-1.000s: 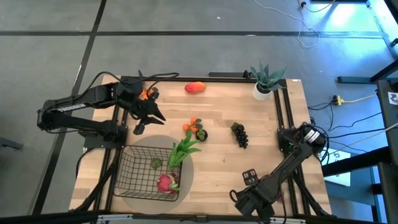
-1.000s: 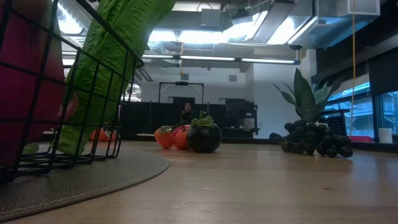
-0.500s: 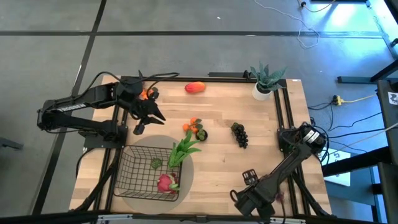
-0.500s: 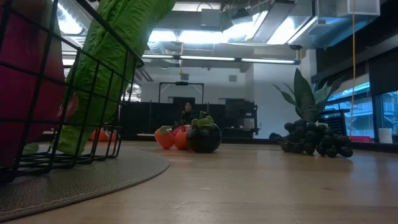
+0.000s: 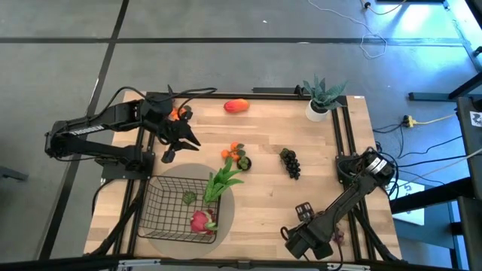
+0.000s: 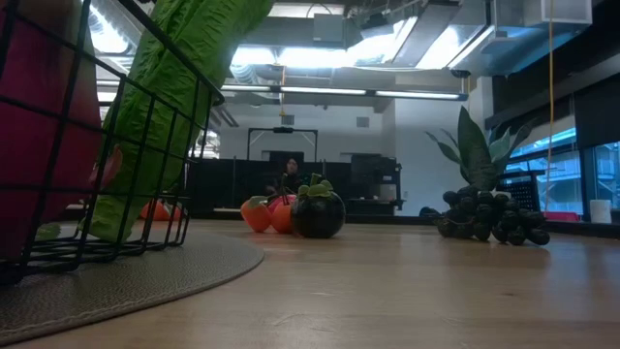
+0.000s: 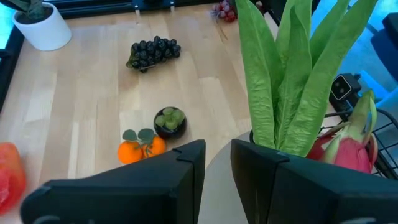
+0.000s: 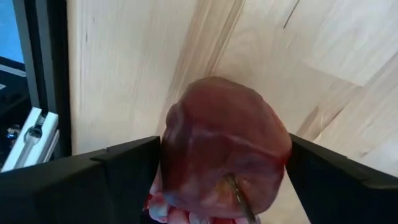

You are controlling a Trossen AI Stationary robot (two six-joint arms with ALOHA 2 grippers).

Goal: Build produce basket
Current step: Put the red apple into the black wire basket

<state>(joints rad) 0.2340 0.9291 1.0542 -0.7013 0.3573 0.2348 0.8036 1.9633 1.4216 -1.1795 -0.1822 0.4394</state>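
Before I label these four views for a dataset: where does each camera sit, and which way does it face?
High: overhead, straight down on table, basket; both arms show.
Low: table height, level past basket into the room; no arm shows.
Left wrist: past its fingers toward greens, grapes.
Right wrist: fingers flank a red fruit.
High and left wrist share the grapes.

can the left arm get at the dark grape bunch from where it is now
Probably yes. The left gripper hovers empty by the basket, and bare tabletop leads to the dark grape bunch; only the oranges and the dark round fruit beside them sit near that line, though it's a long stretch.
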